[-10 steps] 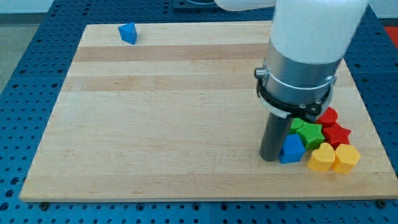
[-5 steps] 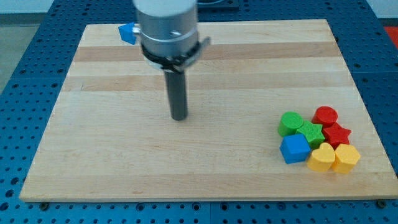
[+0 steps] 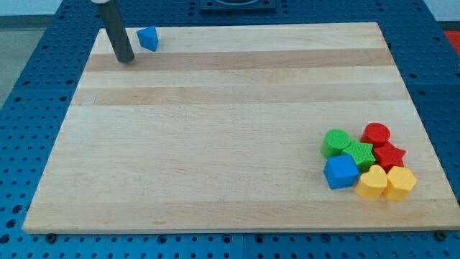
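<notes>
My tip (image 3: 124,60) rests on the wooden board near the view's top left corner. The nearest block is a small blue wedge-like block (image 3: 148,38), a short gap to the tip's upper right and not touching it. Far off at the view's lower right lies a tight cluster: a green cylinder (image 3: 334,142), a green star (image 3: 359,153), a red cylinder (image 3: 376,134), a red star (image 3: 390,155), a blue cube (image 3: 340,173), a yellow heart (image 3: 371,183) and a yellow hexagon block (image 3: 400,183).
The wooden board (image 3: 215,129) lies on a blue perforated table (image 3: 29,86). The board's left edge runs close to the tip.
The rod has swept from beside the blue cube at the lower right, across the board's middle, to the top left beside the lone blue block. No block has moved.
</notes>
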Available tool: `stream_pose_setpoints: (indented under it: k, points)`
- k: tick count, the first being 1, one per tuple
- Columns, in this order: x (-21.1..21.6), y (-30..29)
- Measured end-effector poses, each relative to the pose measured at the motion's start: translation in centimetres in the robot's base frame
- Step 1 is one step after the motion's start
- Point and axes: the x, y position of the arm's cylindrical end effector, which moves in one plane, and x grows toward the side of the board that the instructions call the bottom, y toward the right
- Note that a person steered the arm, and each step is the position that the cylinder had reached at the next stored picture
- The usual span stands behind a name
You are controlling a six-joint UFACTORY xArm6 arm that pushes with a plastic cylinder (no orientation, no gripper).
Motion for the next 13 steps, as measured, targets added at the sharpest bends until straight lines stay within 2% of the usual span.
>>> stream_pose_setpoints:
  k: [2,4,6,9,13]
  points:
    - [-7.5,-0.1]
    - [-6.9,3.4]
    - [-2.9,7.0]
    - [0.3,4.7]
    - [10.2,1.6]
